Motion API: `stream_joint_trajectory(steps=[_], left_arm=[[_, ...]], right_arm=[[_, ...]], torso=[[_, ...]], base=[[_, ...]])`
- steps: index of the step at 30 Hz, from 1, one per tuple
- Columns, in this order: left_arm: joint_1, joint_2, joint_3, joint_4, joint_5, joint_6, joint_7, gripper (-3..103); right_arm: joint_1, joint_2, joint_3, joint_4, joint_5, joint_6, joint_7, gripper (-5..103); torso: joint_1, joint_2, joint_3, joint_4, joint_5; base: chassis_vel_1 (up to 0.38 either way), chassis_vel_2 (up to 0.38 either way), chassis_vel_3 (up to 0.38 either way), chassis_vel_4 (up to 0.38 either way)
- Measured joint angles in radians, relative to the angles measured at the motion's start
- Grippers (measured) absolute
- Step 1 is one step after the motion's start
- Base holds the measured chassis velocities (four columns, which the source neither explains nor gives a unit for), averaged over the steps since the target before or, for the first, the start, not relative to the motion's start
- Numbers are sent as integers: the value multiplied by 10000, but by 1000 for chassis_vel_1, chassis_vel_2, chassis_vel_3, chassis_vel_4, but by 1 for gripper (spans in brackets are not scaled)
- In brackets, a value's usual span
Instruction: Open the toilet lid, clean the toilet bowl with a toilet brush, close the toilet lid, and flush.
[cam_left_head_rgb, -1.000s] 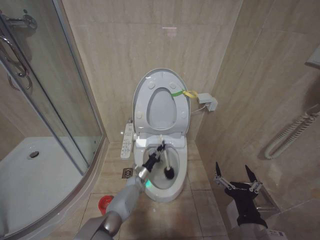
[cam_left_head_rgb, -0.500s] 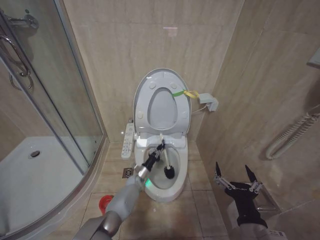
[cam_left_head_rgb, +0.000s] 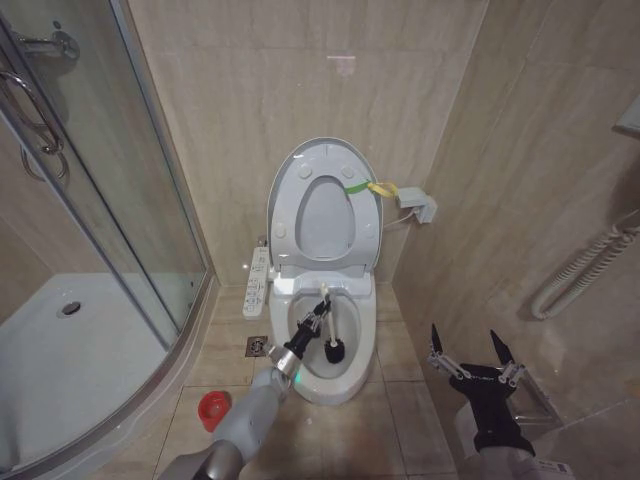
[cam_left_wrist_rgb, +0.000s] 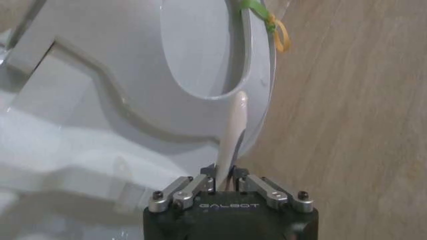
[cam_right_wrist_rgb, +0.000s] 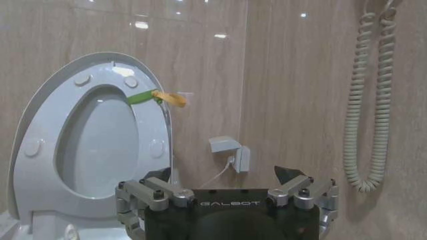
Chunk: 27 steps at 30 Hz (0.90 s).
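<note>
Quickly, head view first: your left gripper (cam_left_head_rgb: 316, 322) sat low center of the frame, over the toilet bowl (cam_left_head_rgb: 345, 372), clamped on the thin white handle of the toilet brush (cam_left_head_rgb: 333, 349). The dark bristle head was down inside the bowl, just right of the gripper. The toilet lid (cam_left_head_rgb: 283, 181) stood upright against the back wall at frame center, seat raised with it, yellow-green strap loop (cam_left_head_rgb: 372, 186) at its right edge. The long button panel (cam_left_head_rgb: 255, 282) ran along the bowl's left side. The red holder cup (cam_left_head_rgb: 212, 408) was on the floor tiles at lower left, well apart from the bowl. Your right gripper (cam_left_head_rgb: 471, 348) hung at lower right, fingers spread wide, holding nothing.

Left wrist view: the gripper (cam_left_wrist_rgb: 225, 177) at bottom center had its fingers closed tight on the brush handle (cam_left_wrist_rgb: 232, 132), which ran up toward the raised lid (cam_left_wrist_rgb: 261, 100). The strap loop (cam_left_wrist_rgb: 272, 26) showed at upper right.

Right wrist view: the gripper (cam_right_wrist_rgb: 227, 186) at the bottom edge was spread open and empty. You had the raised lid (cam_right_wrist_rgb: 35, 107) on the left of the frame, strap (cam_right_wrist_rgb: 157, 97) at its edge, and a coiled hose (cam_right_wrist_rgb: 368, 100) on the wall at the right.
</note>
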Motion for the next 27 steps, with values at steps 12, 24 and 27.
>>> stream_joint_trajectory(steps=[12,24,27], left_arm=[[-920,-58,-130,-432,-471,73,-237,15],[-159,0,-35,210,-186,144,40,15],[-181,85,-10,178,-157,152,40,15]], right_arm=[[0,0,0,0,0,0,0,100],[0,0,0,0,0,0,0,100],[1,0,0,0,0,0,0,100]], torso=[[4,-1,3,-8,4],[-1,1,-3,-4,2],[0,0,-1,-3,4]], base=[[0,0,0,0],[0,0,0,0],[0,0,0,0]])
